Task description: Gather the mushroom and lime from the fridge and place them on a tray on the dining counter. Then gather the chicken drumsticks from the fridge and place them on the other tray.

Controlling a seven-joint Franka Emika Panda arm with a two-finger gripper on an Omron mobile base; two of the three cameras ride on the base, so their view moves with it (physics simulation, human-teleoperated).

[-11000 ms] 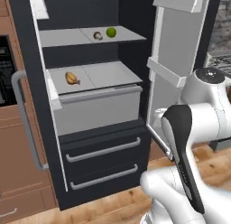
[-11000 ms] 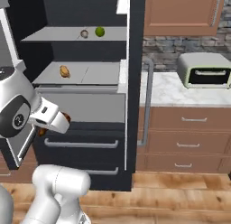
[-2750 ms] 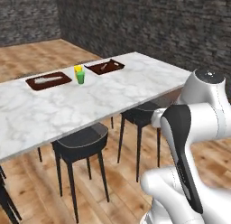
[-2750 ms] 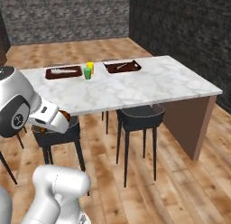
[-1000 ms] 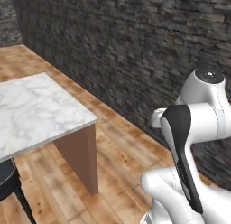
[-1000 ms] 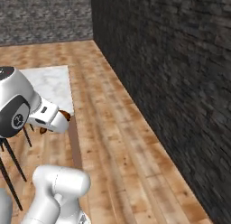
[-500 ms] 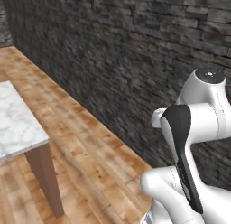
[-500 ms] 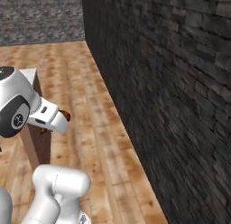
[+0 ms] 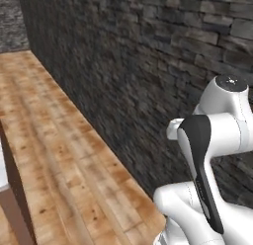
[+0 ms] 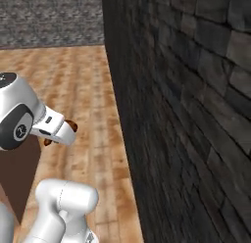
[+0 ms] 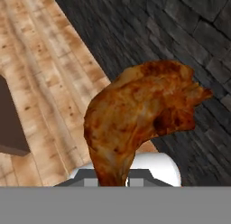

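While the base turns, the table slides off at nine o'clock; the gripper (image 11: 113, 180) stays shut tight on the chicken drumstick (image 11: 140, 119), tray not reached.

Arm folded close to base, wrist fwd; fingers (image 11: 113, 180) clamped on drumstick (image 11: 140, 114).

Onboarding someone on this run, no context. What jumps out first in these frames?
The browned chicken drumstick looms in the middle of the hand view, its thin end down in the shut gripper; in the right base view it peeks out beside the arm's white hand. Behind it, a dark stone wall runs along the right of the plank floor, very close to the robot. A dark corner of the dining counter sits at the hand view's left edge.
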